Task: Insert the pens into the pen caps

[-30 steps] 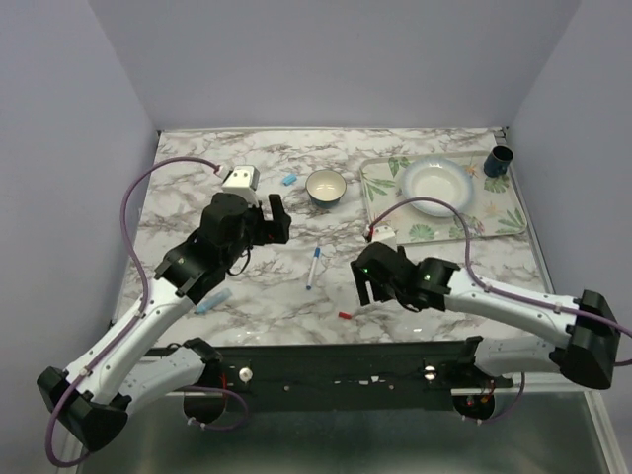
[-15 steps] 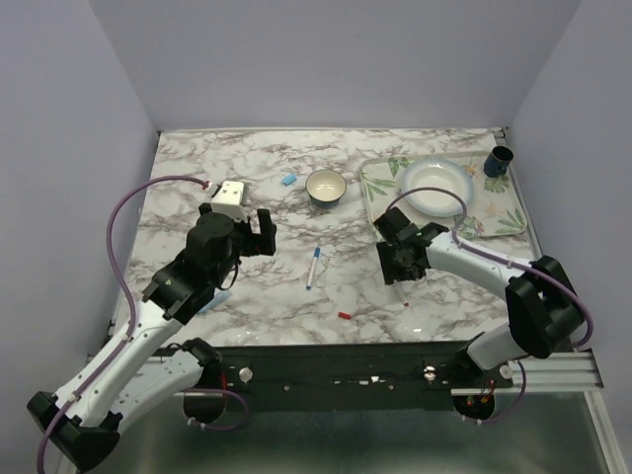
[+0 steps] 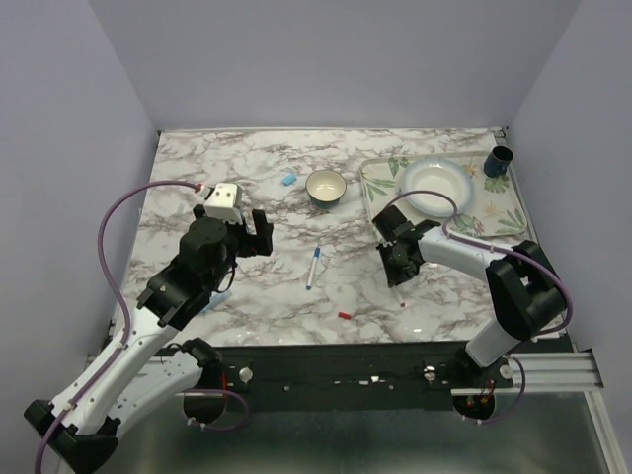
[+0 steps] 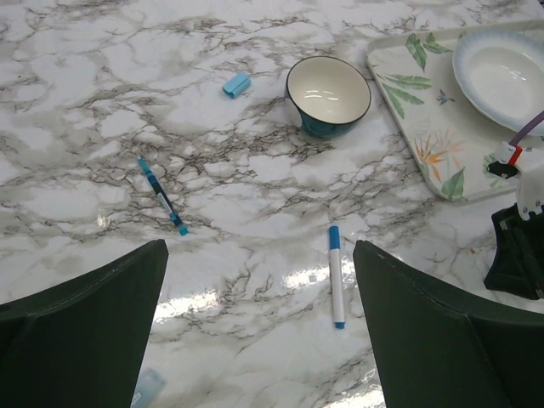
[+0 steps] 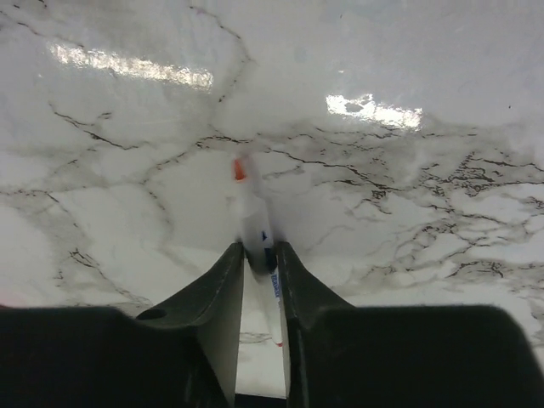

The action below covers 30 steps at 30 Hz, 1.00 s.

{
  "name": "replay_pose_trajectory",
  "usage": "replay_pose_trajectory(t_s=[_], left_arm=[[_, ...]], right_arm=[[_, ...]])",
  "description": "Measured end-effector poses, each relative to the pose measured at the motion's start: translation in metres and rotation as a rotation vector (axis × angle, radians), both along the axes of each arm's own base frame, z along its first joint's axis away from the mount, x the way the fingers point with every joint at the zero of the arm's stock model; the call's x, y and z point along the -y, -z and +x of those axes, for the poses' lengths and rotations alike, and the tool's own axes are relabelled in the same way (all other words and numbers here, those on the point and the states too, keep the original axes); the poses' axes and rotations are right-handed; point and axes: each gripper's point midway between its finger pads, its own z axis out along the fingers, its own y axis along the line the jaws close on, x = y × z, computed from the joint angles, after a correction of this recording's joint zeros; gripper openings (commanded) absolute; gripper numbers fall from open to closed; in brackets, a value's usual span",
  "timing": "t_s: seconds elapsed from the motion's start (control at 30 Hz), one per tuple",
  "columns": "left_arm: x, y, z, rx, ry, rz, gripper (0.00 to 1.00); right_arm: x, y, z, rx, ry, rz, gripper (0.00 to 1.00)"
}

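My right gripper (image 5: 259,255) is shut on a white pen (image 5: 252,212) with an orange-red tip that lies on the marble, pinched between both fingers. From above, this gripper (image 3: 399,269) sits just in front of the tray's left corner. A blue-ended white pen (image 3: 314,267) (image 4: 337,277) lies mid-table, and a teal pen (image 4: 161,196) lies left of it. A red pen cap (image 3: 345,316) rests near the front edge, and a blue cap (image 3: 288,180) (image 4: 236,84) lies left of the bowl. My left gripper (image 3: 254,234) (image 4: 259,255) hovers wide open, holding nothing.
A teal bowl (image 3: 326,188) stands at the back centre. The floral tray (image 3: 383,178) at the back right carries a white plate (image 3: 434,188), with a dark blue cup (image 3: 499,161) to the right of it. A pale blue piece (image 4: 148,385) lies by my left finger.
My right arm came down to the table and its jaws closed onto the red-tipped pen. The left arm shifted slightly left, still open.
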Motion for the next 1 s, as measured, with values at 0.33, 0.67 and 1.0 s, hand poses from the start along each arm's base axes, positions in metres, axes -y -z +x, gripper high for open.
replay_pose_trajectory(t_s=[0.33, 0.67, 1.0], left_arm=[[0.003, 0.001, 0.0, 0.011, 0.016, -0.013, 0.98], [0.058, 0.0, -0.019, -0.006, 0.324, -0.104, 0.96], [0.106, -0.013, -0.05, -0.032, 0.62, -0.26, 0.91]], right_arm=[[-0.007, -0.003, 0.002, 0.003, -0.015, 0.038, 0.01], [-0.078, -0.113, 0.04, 0.233, -0.037, 0.446, 0.01], [-0.152, -0.286, 0.007, 0.555, -0.141, 1.191, 0.01]])
